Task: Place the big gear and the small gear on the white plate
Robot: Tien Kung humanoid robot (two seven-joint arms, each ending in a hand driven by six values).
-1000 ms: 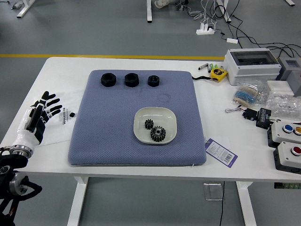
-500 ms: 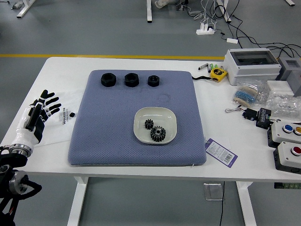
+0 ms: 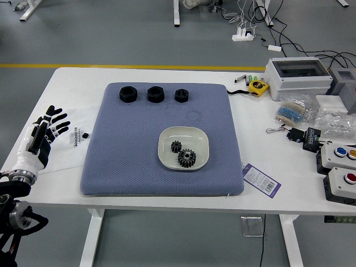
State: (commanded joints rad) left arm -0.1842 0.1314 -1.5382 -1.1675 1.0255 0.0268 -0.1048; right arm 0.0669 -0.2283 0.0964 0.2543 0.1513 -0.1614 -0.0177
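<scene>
Head view: big gear (image 3: 191, 161) and small gear (image 3: 176, 147) sit on the white plate (image 3: 197, 139); near the table's left edge (image 3: 31, 125), the left hand (image 3: 47, 132) holds nothing, fingers (image 3: 62, 117) spread. The gears were already there earlier; the hand is staying nearly still.

left arm (image 3: 12, 189): black, in from lower left corner, reaching forward
arm joint (image 3: 21, 215): round, metallic, low on the arm
wrist ring (image 3: 22, 177): silvery, just below white cover
white cover (image 3: 29, 161): angled forward, slightly right
left robot hand (image 3: 43, 133): black with white parts, open, grasping nothing
fingers (image 3: 60, 118): spread, tips forward and right
</scene>
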